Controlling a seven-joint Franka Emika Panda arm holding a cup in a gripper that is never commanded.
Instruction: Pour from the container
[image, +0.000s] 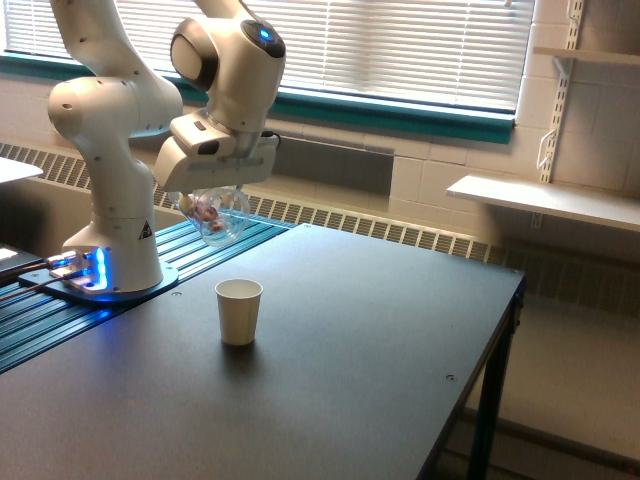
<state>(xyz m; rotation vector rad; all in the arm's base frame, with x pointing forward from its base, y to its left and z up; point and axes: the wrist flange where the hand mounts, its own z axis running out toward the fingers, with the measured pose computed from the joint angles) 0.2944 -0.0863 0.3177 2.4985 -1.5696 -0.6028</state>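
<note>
The white arm's tool (212, 185) is clamped on the clear transparent plastic container (214, 214), which hangs tilted just below it with small pinkish-brown pieces (207, 211) inside, well above the dark surface (330, 370); the small cream-white paper cup (239, 311) stands upright lower down and a little toward the exterior view's right of the tool. To pour cleanly, I judge the container's mouth should come over the cup's opening before tipping further, slowly, so pieces drop inside. One container, one paper cup, one arm; the pieces are too small to count.
</note>
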